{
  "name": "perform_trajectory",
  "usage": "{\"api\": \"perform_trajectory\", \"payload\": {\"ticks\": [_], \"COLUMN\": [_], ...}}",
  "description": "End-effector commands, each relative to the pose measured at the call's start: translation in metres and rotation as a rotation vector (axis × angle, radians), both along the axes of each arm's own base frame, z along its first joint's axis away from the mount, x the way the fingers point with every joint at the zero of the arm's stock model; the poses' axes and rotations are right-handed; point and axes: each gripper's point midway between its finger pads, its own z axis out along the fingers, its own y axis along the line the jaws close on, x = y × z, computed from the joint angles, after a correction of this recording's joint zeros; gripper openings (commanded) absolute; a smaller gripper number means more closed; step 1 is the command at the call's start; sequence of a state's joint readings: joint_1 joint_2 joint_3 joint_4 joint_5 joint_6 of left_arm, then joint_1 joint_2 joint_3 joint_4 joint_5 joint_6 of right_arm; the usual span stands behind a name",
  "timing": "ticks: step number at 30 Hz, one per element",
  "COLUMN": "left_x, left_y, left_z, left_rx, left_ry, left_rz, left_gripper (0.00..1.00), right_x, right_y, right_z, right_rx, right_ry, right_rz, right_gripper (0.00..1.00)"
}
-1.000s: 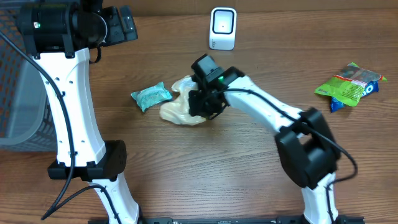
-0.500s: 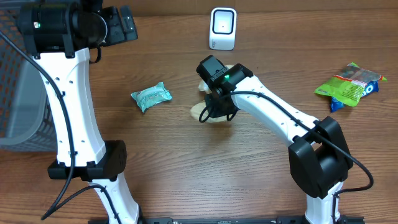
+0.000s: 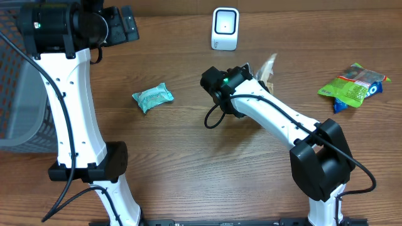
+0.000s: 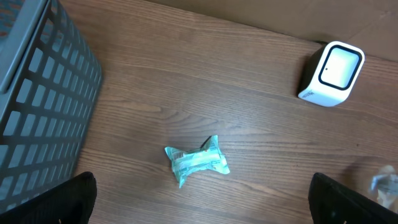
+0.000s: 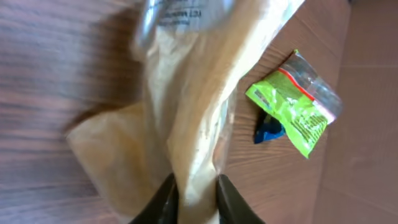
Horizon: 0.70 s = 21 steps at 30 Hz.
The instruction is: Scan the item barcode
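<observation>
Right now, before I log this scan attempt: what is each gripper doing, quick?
Left gripper: open, holding nothing.
Right gripper: closed on the beige crinkled plastic bag.

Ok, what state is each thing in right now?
left gripper: open, empty, above the table
right gripper: shut on the tan bag
tan bag: pinched between the fingers, apparently lifted off the table
scanner: standing upright, nothing touching it
teal packet: lying on the table, untouched
green snack bag: lying on the table, untouched
basket: standing at the left, contents not visible
</observation>
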State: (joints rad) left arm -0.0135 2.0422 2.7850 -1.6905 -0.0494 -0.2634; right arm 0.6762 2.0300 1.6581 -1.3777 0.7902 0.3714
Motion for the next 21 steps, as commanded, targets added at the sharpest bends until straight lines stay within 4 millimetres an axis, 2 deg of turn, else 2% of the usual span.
{"api": "perform_trajectory", "payload": {"ticks": [1,3,5,7,8,11,15,18,21], "left_x": [-0.004,-0.004,-0.004,-0.004,-0.004,-0.004,-0.004,-0.004,-0.004], "left_y": [-0.005,-0.005,-0.005,-0.005,-0.005,-0.005,-0.005,-0.005,-0.005], "left_z": [0.007,0.007,0.007,0.007,0.007,0.007,0.007,0.007,0.007], "left_rx": [-0.001,-0.001,-0.002,-0.002,-0.002,-0.001,-0.001,-0.001,-0.002], "left_ry": [-0.017,-0.018,-0.017,-0.018,-0.017,-0.018,-0.017,-0.018,-0.018], "left_rz": [-0.006,-0.006,-0.006,-0.006,-0.006,-0.007,-0.006,-0.006,-0.006], "left_gripper": [1.0,1.0,1.0,0.99,1.0,1.0,1.0,1.0,1.0], "right_x": [-0.006,-0.011,-0.017,-0.022,-0.025,-0.033,-0.041,-0.039,-0.031], "right_y": [0.011,0.02,0.034,0.049,0.057,0.085,0.117,0.126,0.127], "right_z": [0.0,-0.005,-0.012,-0.017,-0.019,-0.025,-0.028,-0.024,-0.012], "right_rx": [0.063,0.107,0.177,0.254,0.289,0.375,0.455,0.472,0.511], "right_ry": [0.005,0.032,0.066,0.102,0.134,0.224,0.258,0.238,0.191], "right_rz": [-0.001,0.003,0.006,0.01,0.031,0.136,0.235,0.249,0.194], "right_gripper": [0.09,0.06,0.07,0.15,0.27,0.42,0.49,0.54,0.58]}}
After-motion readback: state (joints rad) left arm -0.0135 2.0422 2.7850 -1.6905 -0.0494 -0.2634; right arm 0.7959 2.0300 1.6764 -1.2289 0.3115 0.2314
